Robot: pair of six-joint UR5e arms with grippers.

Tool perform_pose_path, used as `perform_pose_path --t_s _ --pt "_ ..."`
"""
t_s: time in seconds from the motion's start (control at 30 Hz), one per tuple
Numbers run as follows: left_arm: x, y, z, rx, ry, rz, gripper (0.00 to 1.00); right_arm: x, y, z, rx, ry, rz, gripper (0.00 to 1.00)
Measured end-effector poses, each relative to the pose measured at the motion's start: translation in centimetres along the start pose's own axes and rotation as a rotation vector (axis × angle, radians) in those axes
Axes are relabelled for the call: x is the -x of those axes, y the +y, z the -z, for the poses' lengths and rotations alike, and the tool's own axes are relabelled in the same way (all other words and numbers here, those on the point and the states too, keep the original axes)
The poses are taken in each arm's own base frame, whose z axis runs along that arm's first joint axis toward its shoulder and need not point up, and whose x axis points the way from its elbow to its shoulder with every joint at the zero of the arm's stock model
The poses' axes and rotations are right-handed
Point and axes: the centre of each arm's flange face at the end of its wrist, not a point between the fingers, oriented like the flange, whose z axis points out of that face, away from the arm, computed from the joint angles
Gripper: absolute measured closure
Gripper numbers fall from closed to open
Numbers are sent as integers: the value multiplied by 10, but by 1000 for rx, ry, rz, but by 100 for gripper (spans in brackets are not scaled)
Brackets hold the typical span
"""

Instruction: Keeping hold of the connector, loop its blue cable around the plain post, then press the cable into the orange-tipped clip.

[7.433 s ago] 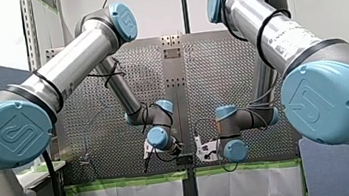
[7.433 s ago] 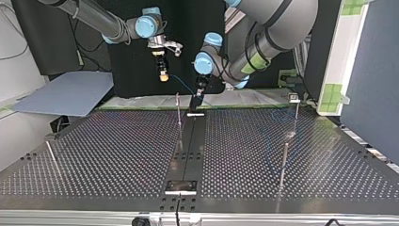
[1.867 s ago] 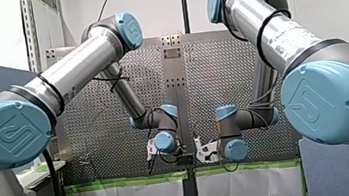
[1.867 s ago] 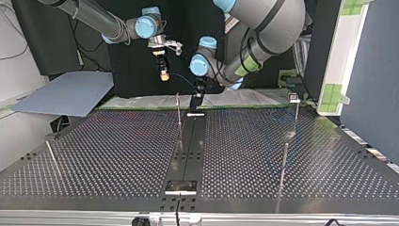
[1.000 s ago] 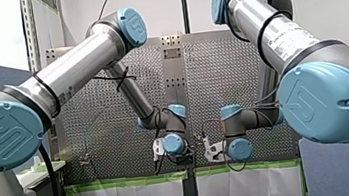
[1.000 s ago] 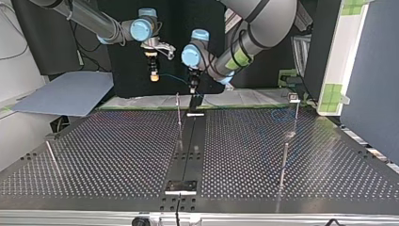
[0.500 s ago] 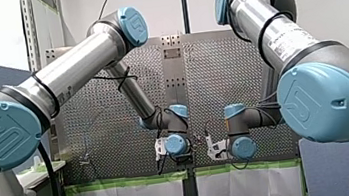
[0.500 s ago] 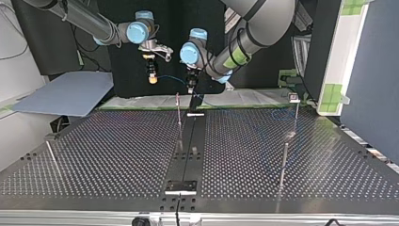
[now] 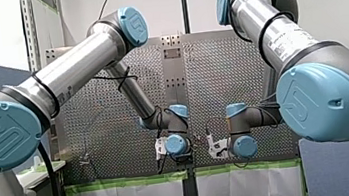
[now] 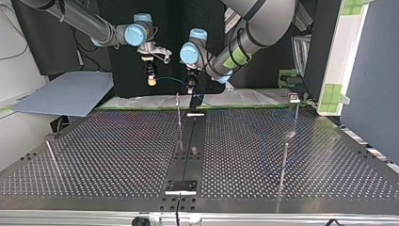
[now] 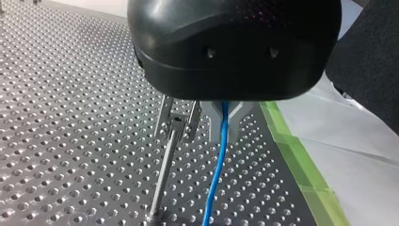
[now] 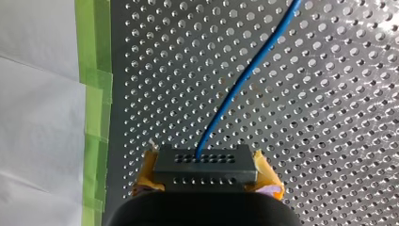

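Right gripper (image 10: 151,81), at the top view's left, is clamping its yellow pads (image 12: 147,175) on the 2 ends of the dark connector (image 12: 205,165). The blue cable (image 11: 214,174) is leaving the connector's face and running across to the left gripper (image 11: 224,135), whose grey fingers (image 11: 214,125) are closing around it so that it is hanging down between them.

Compared with 7 seconds ago, both grippers are sitting further toward the top view's left. The left gripper is riding about as high as before, still down by the table edge, and the short span of cable between them is lying much as it was. Judged from this, the robot is carrying the cable sideways to begin the loop. The cable is hanging just beside the upright post (image 11: 163,174), apart from it and not yet wrapped, so the clip step is yet to come. No orange tip is showing in any view, so the clip's place cannot be told.

Around the work, from the top view's left:
- a blue-grey panel (image 10: 66,96) is lying off the perforated table (image 10: 117,155);
- 1 post (image 10: 51,156) is standing near that edge;
- a dark centre rail (image 10: 188,155) is running toward the camera;
- at the right are standing 1 bare post (image 10: 283,162) and 1 box-headed post (image 10: 296,106).

Green tape (image 12: 96,84) is edging the table. The upright post's forked metal head (image 11: 176,123) is sitting just beside the left fingers and looks likely to snag the cable.
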Motion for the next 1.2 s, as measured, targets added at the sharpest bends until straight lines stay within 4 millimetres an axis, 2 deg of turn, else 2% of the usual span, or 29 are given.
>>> perform_pose_path --t_s 0.3,0.8,1.2 --pt "9 0 -9 -2 -16 9 100 -2 15 -9 24 -8 -4 100" --pt "12 9 -18 -4 -13 13 100 -1 49 -21 70 -20 -13 100" --pt "16 17 -25 1 -11 17 100 -4 61 -29 64 -12 -15 100"
